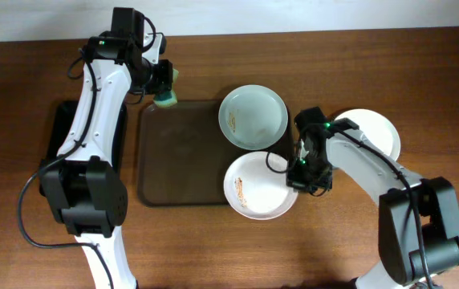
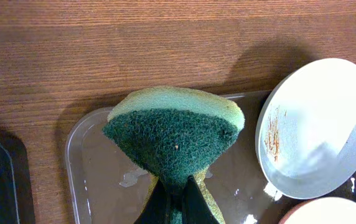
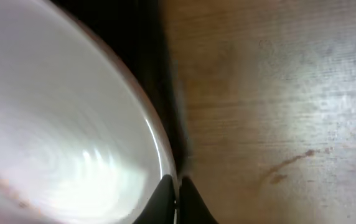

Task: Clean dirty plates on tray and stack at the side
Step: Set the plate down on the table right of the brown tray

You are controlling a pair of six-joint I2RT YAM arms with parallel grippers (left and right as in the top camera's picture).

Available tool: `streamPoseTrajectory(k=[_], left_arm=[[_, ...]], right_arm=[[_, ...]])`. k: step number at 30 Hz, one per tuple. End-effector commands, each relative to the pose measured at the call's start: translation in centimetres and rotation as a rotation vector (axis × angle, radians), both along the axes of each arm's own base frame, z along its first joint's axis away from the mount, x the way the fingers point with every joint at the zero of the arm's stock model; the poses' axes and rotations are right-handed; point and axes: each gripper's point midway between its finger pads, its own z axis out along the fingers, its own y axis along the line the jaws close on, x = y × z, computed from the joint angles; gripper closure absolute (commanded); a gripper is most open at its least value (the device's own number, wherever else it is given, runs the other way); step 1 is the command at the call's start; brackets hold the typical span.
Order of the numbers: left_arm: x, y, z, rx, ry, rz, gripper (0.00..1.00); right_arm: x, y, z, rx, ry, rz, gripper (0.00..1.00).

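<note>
Right hand [image 3: 177, 186] is pinched onto the rim of the smeared plate [image 1: 253, 193], likely shifting it where it overhangs the brown tray [image 1: 177, 160]. Left hand [image 2: 177, 199] grips a green sponge [image 2: 175, 134] above the tray's far corner, poised to scrub. One white plate [image 1: 378, 128] lies aside on the tabletop [image 1: 334, 241].

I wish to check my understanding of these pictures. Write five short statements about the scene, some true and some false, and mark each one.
1. The left claw holds a green and yellow sponge. True.
2. The sponge is pressed on a plate. False: it is over a bare corner of the large brown tray, apart from every plate.
3. The right claw grips the rim of the round white plate with orange smears. True.
4. All three plates lie on the tray. False: a plain white plate lies on the wooden table.
5. The pale greenish plate is clean. False: it has orange smears.
</note>
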Motion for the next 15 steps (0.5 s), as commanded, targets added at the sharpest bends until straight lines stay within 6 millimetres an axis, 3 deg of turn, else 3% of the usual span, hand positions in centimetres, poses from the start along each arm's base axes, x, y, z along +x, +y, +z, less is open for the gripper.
streamPoseTrajectory(k=[1, 5, 9, 11, 12, 14, 15], left_arm=[[0.3, -0.4, 0.7, -0.008, -0.02, -0.003, 0.99], [0.0, 0.5, 0.5, -0.005, -0.003, 0.015, 0.99], [-1.2, 0.6, 0.0, 0.001, 0.051, 0.014, 0.99], [-2.3, 1.2, -0.5, 0.034, 0.098, 0.025, 0.99], [-2.5, 1.5, -0.6, 0.049, 0.11, 0.029, 0.99], [-2.8, 1.5, -0.7, 0.05, 0.122, 0.029, 0.99], [-3.0, 1.5, -0.7, 0.051, 0.128, 0.029, 0.99]], right_arm=[[3.6, 3.2, 3.8, 0.072, -0.117, 0.033, 0.96], [7.4, 12.4, 5.2, 0.114, -0.383, -0.014, 0.96], [7.1, 16.7, 1.8, 0.067, -0.428, -0.014, 0.96], [6.1, 17.2, -0.2, 0.067, -0.358, -0.014, 0.96], [5.7, 17.4, -0.2, 0.095, -0.332, 0.005, 0.95], [5.7, 17.6, -0.1, 0.112, -0.33, 0.04, 0.61], [6.1, 17.3, 0.1, 0.113, -0.343, 0.061, 0.56]])
